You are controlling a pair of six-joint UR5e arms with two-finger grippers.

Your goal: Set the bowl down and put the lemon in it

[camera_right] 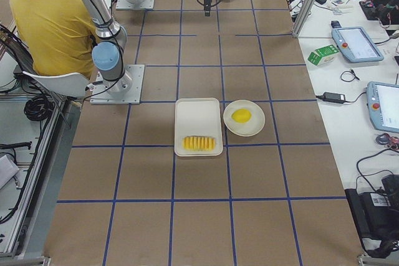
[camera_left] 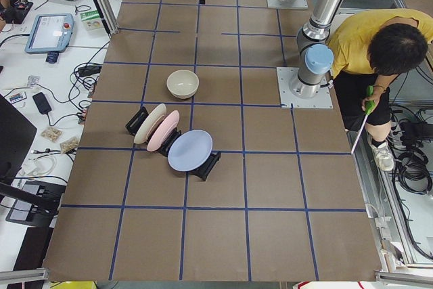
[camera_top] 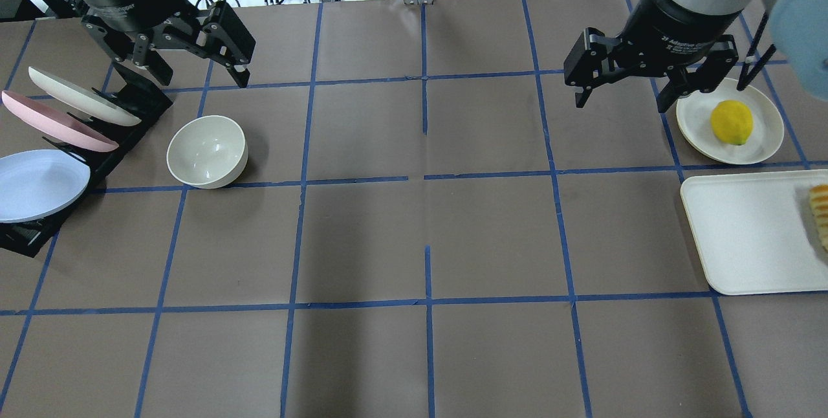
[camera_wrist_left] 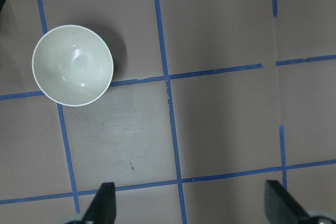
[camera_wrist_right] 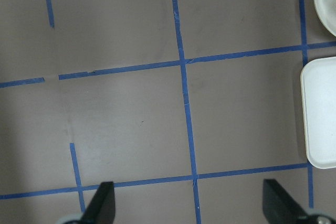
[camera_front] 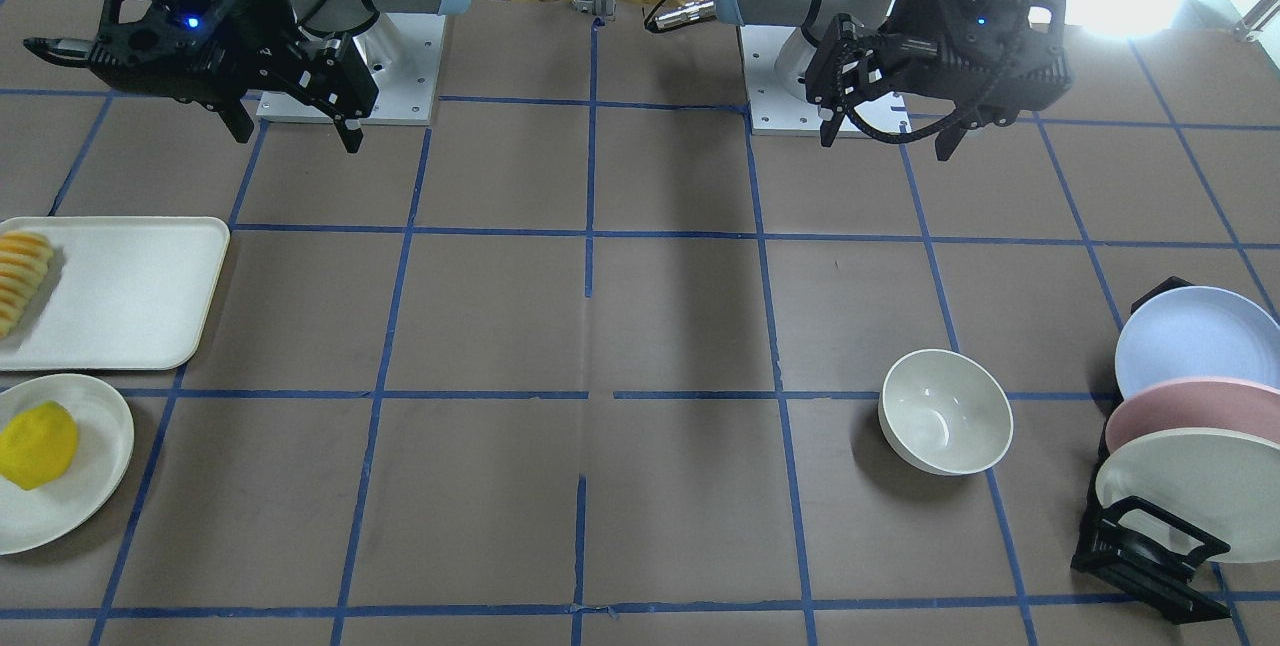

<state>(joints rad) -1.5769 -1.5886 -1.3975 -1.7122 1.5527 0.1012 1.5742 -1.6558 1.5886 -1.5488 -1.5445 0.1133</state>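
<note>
Jaws on both arms are spread wide with nothing between them. The left jaws hang high over the left part of the tabletop [camera_top: 427, 243], clear of the bowl [camera_top: 207, 151]; the left wrist view looks straight down past both fingertips and shows the bowl off to one side. The right jaws hang just as high near the right edge, beside the lemon [camera_top: 731, 121] and not touching it.

The bowl stands upright and empty on the tabletop near the left edge, in the half toward the operators' edge, partly over a blue tape line [camera_top: 356, 180]. Just beside it, against the left edge, a black rack [camera_top: 139, 98] holds three plates on edge: a white plate [camera_top: 77, 96], a pink plate [camera_top: 52, 121] and a pale blue plate [camera_top: 39, 184].

The lemon lies on a shallow round dish [camera_top: 766, 127] near the corner of the right edge and the operators' edge, well apart from the bowl. Next to the dish, on the robot's side of it, a white tray [camera_top: 744, 237] sits along the right edge, with a ridged yellow-orange bread roll [camera_top: 820, 214] at its outer end.
</note>
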